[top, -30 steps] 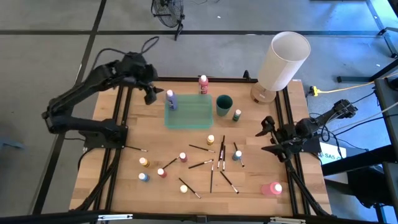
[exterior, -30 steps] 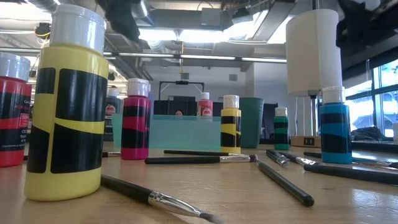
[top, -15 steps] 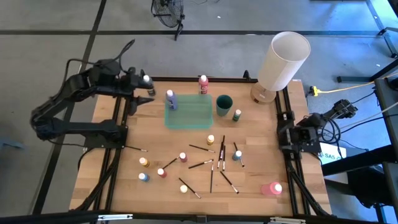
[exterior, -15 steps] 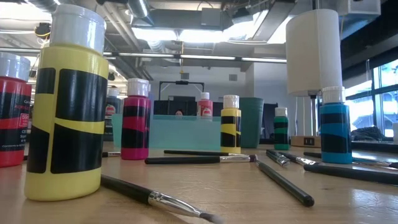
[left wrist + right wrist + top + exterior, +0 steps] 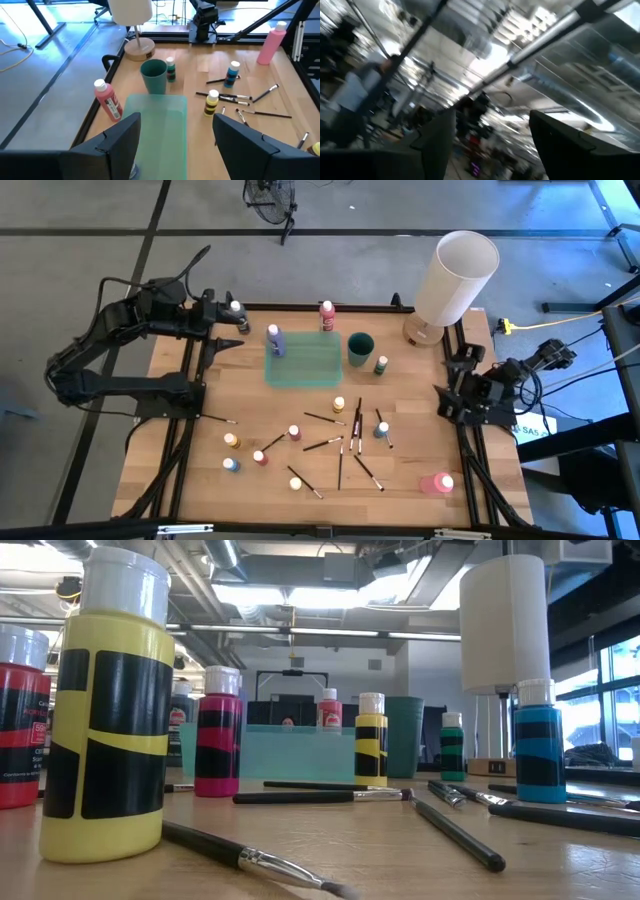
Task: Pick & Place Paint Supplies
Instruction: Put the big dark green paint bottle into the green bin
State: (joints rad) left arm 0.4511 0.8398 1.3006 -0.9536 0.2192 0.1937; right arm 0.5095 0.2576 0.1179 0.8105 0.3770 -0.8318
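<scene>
While the left arm waits and the right arm moves at the table's edges, the paint supplies sit untouched on the wood.
At the far left corner, the left gripper (image 5: 232,327) hangs with fingers spread and empty, just left of the purple bottle (image 5: 274,338) standing in the green tray (image 5: 310,365). Nearer the middle, small bottles (image 5: 294,432) and dark brushes (image 5: 340,465) lie scattered in front of the tray, with the green cup (image 5: 360,348) beside it. At the right edge, the right gripper (image 5: 447,390) holds nothing, its fingers apart.
</scene>
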